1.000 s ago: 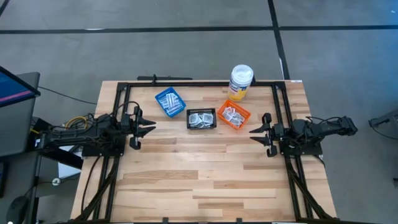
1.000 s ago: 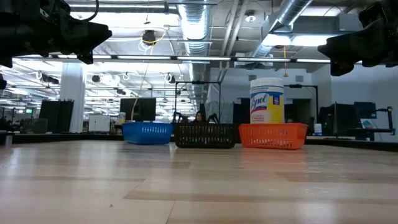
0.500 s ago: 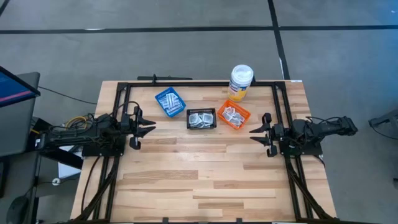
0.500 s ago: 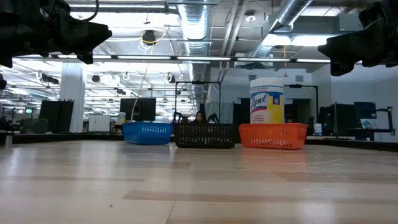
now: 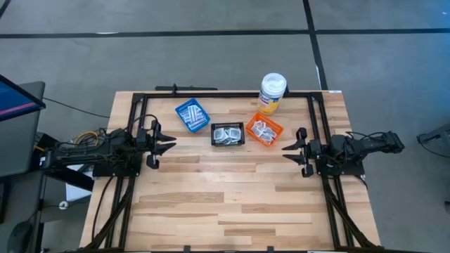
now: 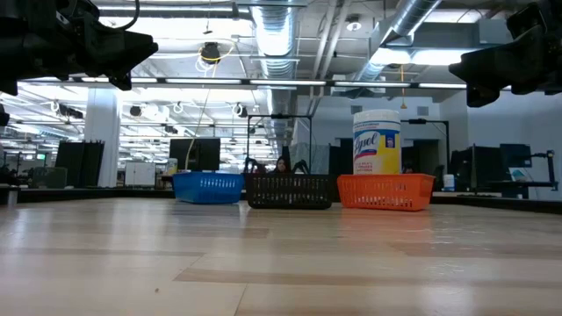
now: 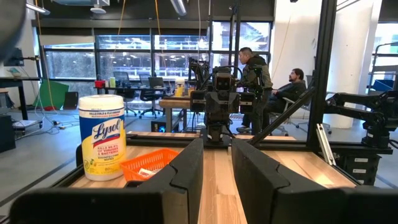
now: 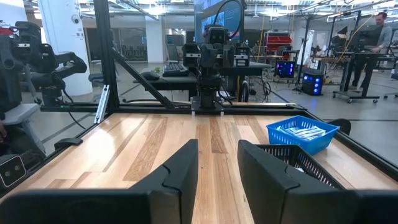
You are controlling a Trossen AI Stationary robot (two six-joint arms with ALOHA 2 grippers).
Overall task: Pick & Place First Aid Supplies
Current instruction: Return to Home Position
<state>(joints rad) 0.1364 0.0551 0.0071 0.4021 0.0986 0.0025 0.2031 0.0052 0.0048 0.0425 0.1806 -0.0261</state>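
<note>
The left gripper (image 5: pixel 171 146) and the right gripper (image 5: pixel 285 149) flank the small black plastic mesh basket (image 5: pixel 213 135).
Both hover well apart from it, jaws spread, nothing held.

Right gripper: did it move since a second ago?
No. The right gripper sits exactly as far from the orange basket as before, by the right edge of the table.

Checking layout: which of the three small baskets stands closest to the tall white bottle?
The orange mesh basket, beside the white bottle; the black basket and blue basket stand farther off.
</note>
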